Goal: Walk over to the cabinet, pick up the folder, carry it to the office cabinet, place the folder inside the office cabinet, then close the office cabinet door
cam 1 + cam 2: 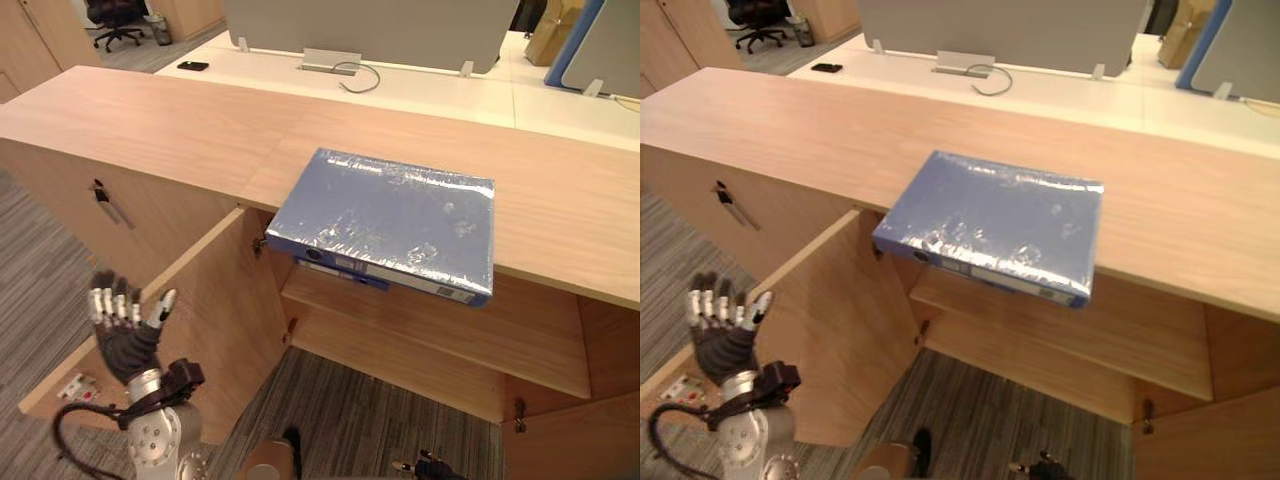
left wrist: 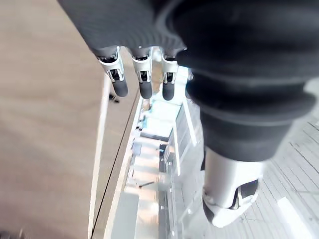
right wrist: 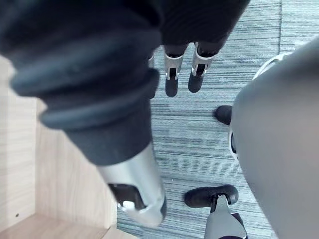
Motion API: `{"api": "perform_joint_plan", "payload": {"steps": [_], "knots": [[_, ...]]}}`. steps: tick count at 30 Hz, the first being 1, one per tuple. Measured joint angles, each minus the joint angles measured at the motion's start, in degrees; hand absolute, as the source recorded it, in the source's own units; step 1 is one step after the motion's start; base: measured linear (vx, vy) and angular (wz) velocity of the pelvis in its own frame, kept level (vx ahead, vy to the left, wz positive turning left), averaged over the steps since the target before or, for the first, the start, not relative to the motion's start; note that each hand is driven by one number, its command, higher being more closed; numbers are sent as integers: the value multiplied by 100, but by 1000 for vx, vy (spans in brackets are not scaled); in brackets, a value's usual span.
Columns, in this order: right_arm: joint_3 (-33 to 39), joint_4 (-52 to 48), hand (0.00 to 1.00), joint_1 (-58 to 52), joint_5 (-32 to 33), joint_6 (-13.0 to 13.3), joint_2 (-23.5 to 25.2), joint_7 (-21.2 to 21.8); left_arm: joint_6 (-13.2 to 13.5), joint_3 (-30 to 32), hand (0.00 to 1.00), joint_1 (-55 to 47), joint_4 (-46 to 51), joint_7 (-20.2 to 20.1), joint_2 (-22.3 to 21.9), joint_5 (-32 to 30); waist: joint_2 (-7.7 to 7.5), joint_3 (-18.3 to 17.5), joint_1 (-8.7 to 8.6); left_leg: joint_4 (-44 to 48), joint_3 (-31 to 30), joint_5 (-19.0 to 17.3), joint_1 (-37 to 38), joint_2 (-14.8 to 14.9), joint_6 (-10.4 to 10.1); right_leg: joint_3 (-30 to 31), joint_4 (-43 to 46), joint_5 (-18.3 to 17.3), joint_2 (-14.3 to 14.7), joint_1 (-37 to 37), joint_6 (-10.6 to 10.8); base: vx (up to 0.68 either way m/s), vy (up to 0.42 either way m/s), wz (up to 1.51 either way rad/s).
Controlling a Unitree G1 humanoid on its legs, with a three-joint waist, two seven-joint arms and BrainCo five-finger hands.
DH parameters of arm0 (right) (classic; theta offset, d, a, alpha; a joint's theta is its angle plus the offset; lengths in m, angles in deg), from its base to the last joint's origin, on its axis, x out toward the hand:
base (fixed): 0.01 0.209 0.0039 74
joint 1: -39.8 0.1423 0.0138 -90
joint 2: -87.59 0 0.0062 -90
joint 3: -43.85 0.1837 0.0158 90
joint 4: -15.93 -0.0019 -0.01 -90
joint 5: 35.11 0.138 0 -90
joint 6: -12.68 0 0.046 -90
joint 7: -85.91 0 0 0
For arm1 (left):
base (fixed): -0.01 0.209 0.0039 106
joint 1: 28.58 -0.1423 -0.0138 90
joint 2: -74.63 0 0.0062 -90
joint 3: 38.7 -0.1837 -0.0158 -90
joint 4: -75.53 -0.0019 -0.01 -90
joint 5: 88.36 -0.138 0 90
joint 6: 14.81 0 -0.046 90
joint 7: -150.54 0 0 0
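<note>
None of the handling steps is being shown as done: the cabinet [image 1: 180,130] is being seen with its door [image 1: 215,310] swung wide open, and the blue folder [image 1: 385,220] is being left flat on the cabinet top, overhanging the front edge above the open compartment, touched by neither hand. The left hand [image 1: 125,325] is being held up near the door's upper edge, fingers spread and empty, and the right hand [image 3: 182,74] is being hung over the carpet [image 3: 199,144], fingers relaxed and empty, so pickup, placing inside and door closing are judged to be remaining. A pale label [image 1: 350,267] is being shown on the folder's spine, its print too small to be read.
</note>
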Motion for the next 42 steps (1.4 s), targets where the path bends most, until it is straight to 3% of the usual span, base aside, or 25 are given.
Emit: {"api": "perform_joint_plan", "payload": {"steps": [6,11,14,17,29,37,42], "knots": [[-13,-55,0,25,-5,10,120,-159,-302,191,0,10,564,944,20,-1887,-53,-131,-3,-199,24,93,16,-9,11,20,-8,4,-58,-79,-3,-7,10,0],[-76,-32,0,-1,-26,43,209,-288,-505,-1020,0,467,598,1550,477,-3563,-196,-305,-58,-789,63,442,182,-85,0,37,-106,73,-94,-179,-26,4,-16,-1],[-311,14,0,-1,-28,70,184,-336,-536,-1612,0,685,597,1635,808,-4280,-210,-447,-129,-1063,200,560,255,-90,-7,186,-103,88,-108,-316,-41,16,-30,-20],[-466,54,0,10,-101,88,166,-351,-589,-1795,0,873,573,1631,969,-4753,-218,-493,-192,-1267,306,631,398,-88,-9,292,-104,94,-120,-327,-46,27,-28,-22],[-918,177,0,31,-416,88,53,-350,-826,-2209,0,1578,-23,1500,1328,-5781,-222,-720,-360,-1881,602,897,678,-84,5,598,-82,122,-144,-508,-56,2,-19,-13],[-964,176,0,62,-453,86,54,-350,-1056,-2554,0,2018,-275,1494,1487,-6039,-233,-780,-477,-2321,645,1128,882,-88,13,647,-56,124,-126,-537,-56,-4,-1,-2],[-965,170,0,67,-453,83,55,-350,-1049,-2852,0,2130,-616,1388,1539,-6106,-268,-803,-491,-2328,688,1131,909,-79,12,708,-55,129,-102,-546,-60,-6,-4,-4]]}}
